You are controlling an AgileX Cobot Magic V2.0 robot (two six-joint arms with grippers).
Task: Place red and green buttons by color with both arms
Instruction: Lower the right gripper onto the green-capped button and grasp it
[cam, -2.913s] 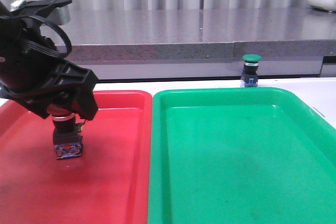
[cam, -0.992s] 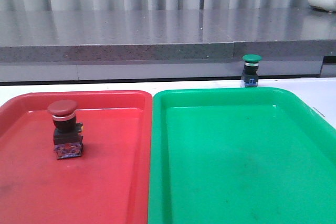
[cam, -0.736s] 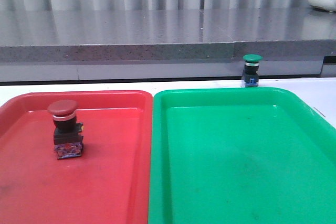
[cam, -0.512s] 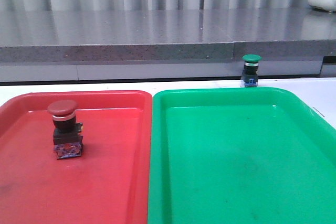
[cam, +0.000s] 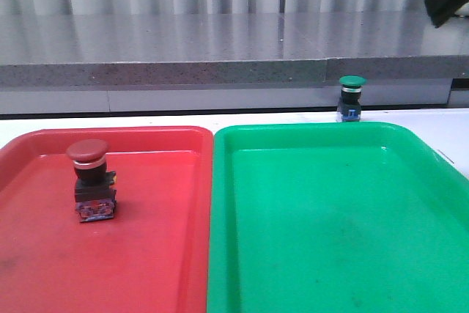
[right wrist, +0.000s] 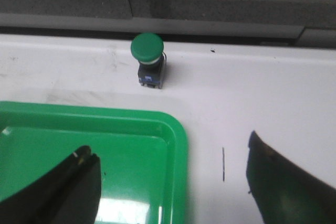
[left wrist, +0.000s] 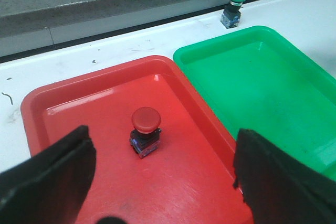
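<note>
The red tray (cam: 146,254) holds the red button (cam: 89,181), standing upright on its glossy floor toward the left side, free of any gripper. The green tray (cam: 330,218) beside it, rims touching, holds nothing; the green button (cam: 350,98) stands upright on the white table (right wrist: 262,93) just beyond that tray's far edge. Both trays are smooth moulded plastic, rectangular with rounded corners and raised rims. Each button has a domed mushroom cap over a silver collar and a blocky base. The left gripper (left wrist: 163,182) hangs above the red tray with jaws wide apart; the right gripper (right wrist: 173,182) hovers near the green button, jaws likewise spread.
</note>
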